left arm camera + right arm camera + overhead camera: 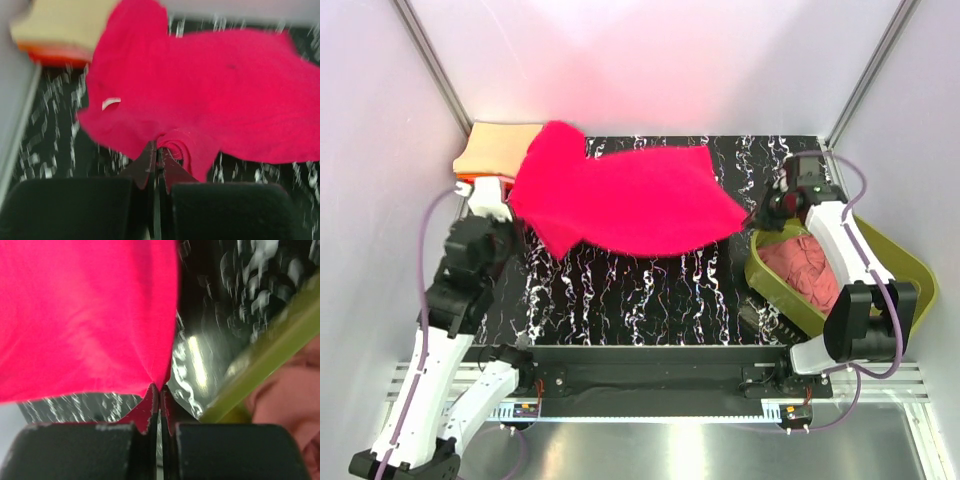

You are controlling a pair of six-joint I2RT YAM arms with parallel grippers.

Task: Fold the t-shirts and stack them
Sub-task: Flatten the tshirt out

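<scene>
The black marbled table (620,300) carries everything here. The crimson-pink t-shirt (630,200) spreads across its far half, reaching from the far left corner toward the right edge, pulled between my 2 pincers. At the right edge sits the olive-green tub (767,272) with a dusty rose t-shirt (800,270) crumpled inside it. In the far left corner a tan folded t-shirt (495,148) lies on an orange-red one (55,54). My left pincer (159,150) is clenched on a bunched edge of the crimson cloth. My right pincer (160,389) is clenched on its opposite tip.
</scene>
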